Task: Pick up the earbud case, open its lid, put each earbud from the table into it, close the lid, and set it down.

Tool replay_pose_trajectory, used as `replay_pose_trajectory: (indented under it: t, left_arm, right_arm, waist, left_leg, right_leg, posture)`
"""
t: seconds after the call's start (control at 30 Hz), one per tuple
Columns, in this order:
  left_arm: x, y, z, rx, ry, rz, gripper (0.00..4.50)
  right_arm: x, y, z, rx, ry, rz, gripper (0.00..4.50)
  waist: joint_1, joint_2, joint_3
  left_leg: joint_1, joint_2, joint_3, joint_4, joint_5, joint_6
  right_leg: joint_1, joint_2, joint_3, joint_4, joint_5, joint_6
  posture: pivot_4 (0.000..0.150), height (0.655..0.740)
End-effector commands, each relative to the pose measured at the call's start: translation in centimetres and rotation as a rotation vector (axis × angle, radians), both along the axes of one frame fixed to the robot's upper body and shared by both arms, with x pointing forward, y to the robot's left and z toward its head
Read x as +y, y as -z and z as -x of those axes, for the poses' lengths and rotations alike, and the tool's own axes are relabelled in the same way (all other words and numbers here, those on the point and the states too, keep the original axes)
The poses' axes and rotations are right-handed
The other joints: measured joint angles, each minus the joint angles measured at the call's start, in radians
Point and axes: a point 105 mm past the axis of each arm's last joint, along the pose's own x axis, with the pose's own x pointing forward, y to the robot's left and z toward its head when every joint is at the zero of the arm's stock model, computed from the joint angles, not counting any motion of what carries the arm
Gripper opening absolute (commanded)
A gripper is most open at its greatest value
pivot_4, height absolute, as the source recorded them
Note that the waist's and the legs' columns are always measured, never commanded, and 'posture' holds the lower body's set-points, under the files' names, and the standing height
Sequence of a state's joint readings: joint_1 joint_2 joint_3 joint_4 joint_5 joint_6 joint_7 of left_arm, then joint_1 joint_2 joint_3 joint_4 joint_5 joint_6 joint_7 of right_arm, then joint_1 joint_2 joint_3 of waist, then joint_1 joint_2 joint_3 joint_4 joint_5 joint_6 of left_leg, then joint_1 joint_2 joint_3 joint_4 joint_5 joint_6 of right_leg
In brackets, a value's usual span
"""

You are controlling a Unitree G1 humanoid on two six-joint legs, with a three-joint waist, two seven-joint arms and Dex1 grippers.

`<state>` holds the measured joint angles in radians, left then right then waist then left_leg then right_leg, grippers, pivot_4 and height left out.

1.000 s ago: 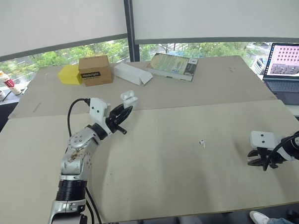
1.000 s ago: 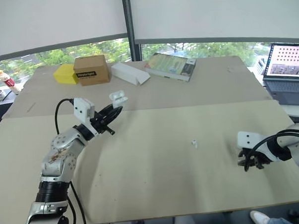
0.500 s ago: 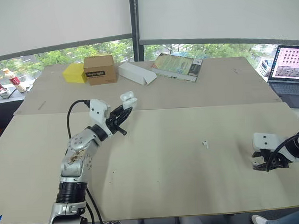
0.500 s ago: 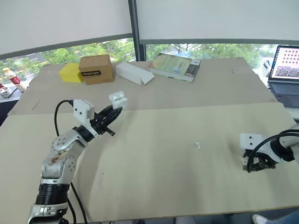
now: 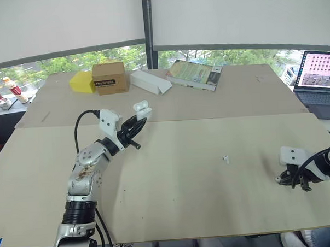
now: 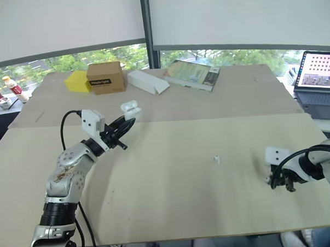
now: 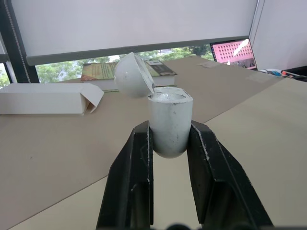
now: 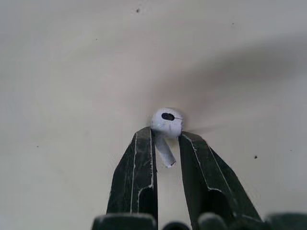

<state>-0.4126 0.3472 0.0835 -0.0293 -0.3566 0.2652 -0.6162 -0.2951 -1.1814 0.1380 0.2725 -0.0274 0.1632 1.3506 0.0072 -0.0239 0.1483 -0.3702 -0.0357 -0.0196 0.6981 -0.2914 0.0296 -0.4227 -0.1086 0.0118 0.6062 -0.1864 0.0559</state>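
Note:
The white earbud case has its lid flipped open and is held above the table, left of centre. My left gripper is shut on it; in the left wrist view the case sits upright between both black fingers. One white earbud lies loose on the table, right of centre. Near the table's right edge my right gripper hangs low over the surface. In the right wrist view it is shut on a second earbud, stem between the fingers, head at the tips.
Along the back of the table stand a cardboard box, a yellow object, a white carton and a book. A laptop sits at the far right. Small bottles stand off the left edge.
The head camera has shifted slightly. My right gripper has turned a little near the right edge. The left arm and the case have stayed where they were.

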Motion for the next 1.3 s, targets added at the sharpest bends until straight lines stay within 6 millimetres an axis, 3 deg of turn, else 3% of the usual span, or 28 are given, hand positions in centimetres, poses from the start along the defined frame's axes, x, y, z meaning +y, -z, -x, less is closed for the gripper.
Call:
replay_pose_trajectory:
  t: [0.03,0.2,0.37,0.47,0.63,0.73,0.83,0.93,1.3]
  left_arm:
    - [-0.7,-1.4,0.4,-0.057,0.022,0.013,0.5]
    - [-1.0,-1.2,0.6,-0.057,0.032,0.016,0.5]
    - [-1.3,-1.3,0.7,-0.067,0.053,0.019,0.5]
    - [-2.1,-1.6,0.8,-0.093,0.084,0.019,0.5]
    - [-3.7,-2.6,0.5,-0.137,0.123,0.039,0.5]
    - [-4.3,-3.0,0.3,-0.152,0.137,0.047,0.5]
    - [-5.1,-3.7,0.1,-0.178,0.152,0.061,0.5]
    - [-5.4,-3.9,0.0,-0.186,0.153,0.065,0.5]
    - [-5.7,-4.4,0.1,-0.208,0.155,0.068,0.5]
  right_arm:
    - [1.1,-0.6,-0.5,-0.052,-0.011,-0.055,0.33]
    - [4.4,-2.4,-1.5,-0.126,-0.046,-0.212,0.33]
    - [13.1,-10.0,-4.9,-0.391,-0.05,-0.656,0.33]
    - [18.4,-14.7,-5.7,-0.534,-0.078,-0.893,0.33]
    - [23.7,-18.9,-6.6,-0.651,0.032,-1.212,0.33]
    - [25.0,-19.2,-6.9,-0.663,0.082,-1.284,0.33]
    - [27.2,-18.4,-7.2,-0.642,0.139,-1.36,0.33]
    - [28.0,-18.1,-7.2,-0.615,0.173,-1.398,0.33]
    - [28.5,-16.1,-7.6,-0.531,0.275,-1.423,0.33]
  waist:
    - [-0.003,0.0,0.0]
    - [-0.006,0.0,0.0]
    - [-0.015,0.0,0.0]
    - [-0.01,0.0,0.0]
    - [0.008,0.0,0.0]
    - [0.009,0.0,0.0]
    - [-0.001,0.0,0.0]
    - [-0.012,0.0,0.0]
    - [-0.025,0.0,0.0]
  left_leg:
    - [0.0,0.0,0.0,0.0,0.0,0.0]
    - [0.0,0.0,0.0,-0.001,0.0,0.0]
    - [0.0,0.001,0.001,-0.001,0.0,0.0]
    - [-0.002,0.001,-0.001,-0.002,0.0,-0.001]
    - [-0.011,-0.001,-0.004,-0.001,0.003,-0.006]
    - [-0.02,-0.004,-0.005,0.003,0.005,-0.009]
    - [-0.019,-0.005,-0.003,0.004,0.004,-0.008]
    - [-0.019,-0.005,-0.003,0.003,0.005,-0.009]
    - [-0.017,-0.004,-0.003,0.001,0.005,-0.009]
  right_leg:
    - [0.0,0.0,0.0,0.0,0.0,0.0]
    - [-0.001,0.0,0.0,0.0,0.0,0.0]
    - [-0.002,0.0,0.001,0.001,0.0,0.0]
    - [-0.004,0.0,0.001,0.002,0.0,0.0]
    - [-0.01,-0.002,-0.003,0.005,0.0,-0.001]
    - [-0.018,-0.004,-0.003,0.008,0.002,0.002]
    - [-0.017,-0.004,-0.002,0.007,0.003,0.003]
    - [-0.018,-0.002,-0.002,0.008,0.003,0.002]
    - [-0.017,-0.001,-0.002,0.008,0.003,0.002]
  posture:
    - [0.15,0.74]
    - [0.15,0.74]
    - [0.15,0.74]
    - [0.15,0.74]
    - [0.15,0.74]
    - [0.15,0.74]
    - [0.15,0.74]
    - [0.15,0.74]
    - [0.15,0.74]
